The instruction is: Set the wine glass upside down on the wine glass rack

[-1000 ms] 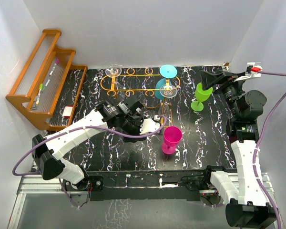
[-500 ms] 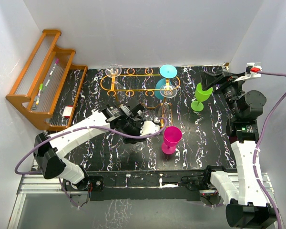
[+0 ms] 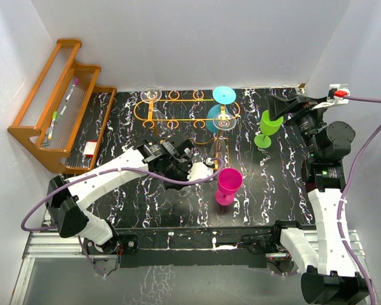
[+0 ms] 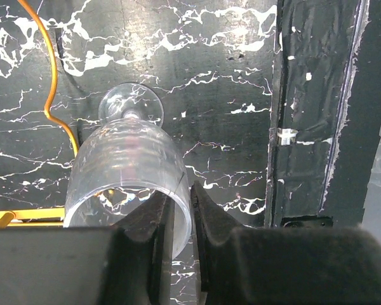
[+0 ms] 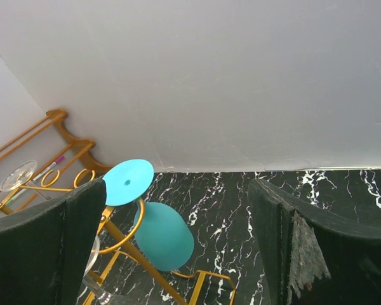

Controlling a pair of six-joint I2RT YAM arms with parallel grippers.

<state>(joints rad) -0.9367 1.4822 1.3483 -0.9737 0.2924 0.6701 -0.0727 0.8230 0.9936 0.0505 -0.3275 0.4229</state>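
Clear stemmed wine glass (image 4: pixel 124 162) being pinched by its rim in the left gripper (image 4: pixel 180 219).
Standing near the orange wire rack (image 3: pixel 178 116), it is needing a firm lift before inverting; right gripper (image 5: pixel 178 241) is idling open-jawed.

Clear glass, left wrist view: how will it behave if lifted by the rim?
The clear glass looks thin-walled, so probably light but fragile under a hard pinch. The left gripper pinches only one side of the rim, so the smooth glass may swing or slip. Its tall bowl on a small foot probably tips easily if pushed.
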